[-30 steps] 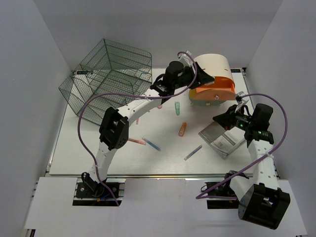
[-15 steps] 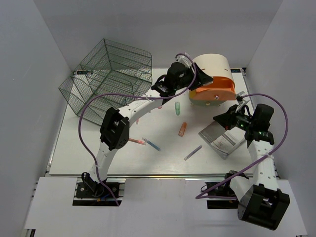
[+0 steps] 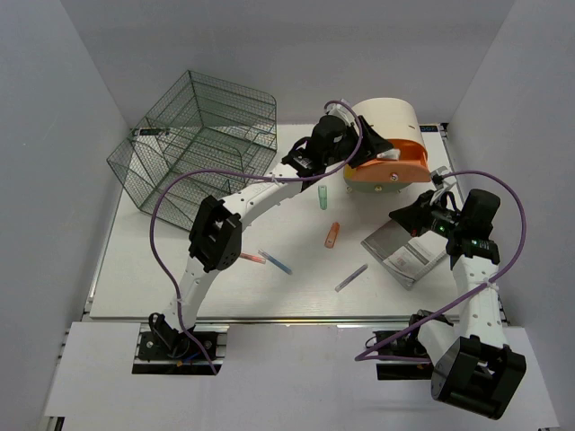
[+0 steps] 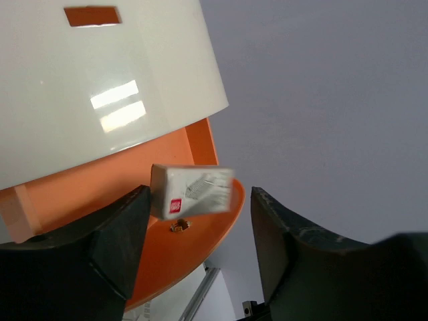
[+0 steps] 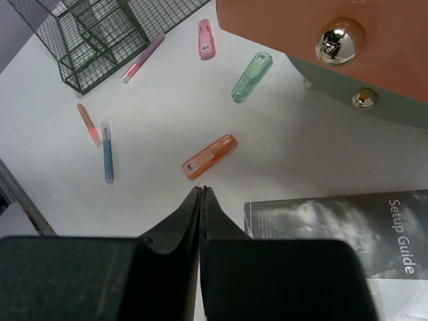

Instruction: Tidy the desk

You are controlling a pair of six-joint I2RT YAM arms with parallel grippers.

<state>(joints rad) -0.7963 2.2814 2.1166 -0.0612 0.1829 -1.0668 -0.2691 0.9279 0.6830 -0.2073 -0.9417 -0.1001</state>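
Desk (image 3: 144, 278), white and flat, lies ahead of both arm bases and carries everything I see from overhead. A wire cage (image 3: 198, 135) sits at its far left and a cream-and-orange drawer box (image 3: 386, 153) at its far right. My left arm reaches across to that drawer box, and the left gripper (image 4: 197, 217) hangs at the open orange drawer (image 4: 200, 154) with its fingers (image 4: 114, 247) apart. Between them I see a small white carton (image 4: 190, 190) with a red mark, slightly blurred; it is close to the left-hand finger and clear of the other, so nothing clamps it. I cannot tell whether it rests in the drawer. The right gripper (image 5: 202, 194) has its fingers pressed together and holds nothing. Its tip points nearly level, well above the desk, between an orange marker (image 5: 210, 157) and a grey booklet (image 5: 334, 221) printed "Setup Guide". Farther out lie a green marker (image 5: 251, 77) near the drawer box, a pink marker (image 5: 206, 38), a blue pen (image 5: 107, 151) and a thin red pen (image 5: 87, 124) beside it.
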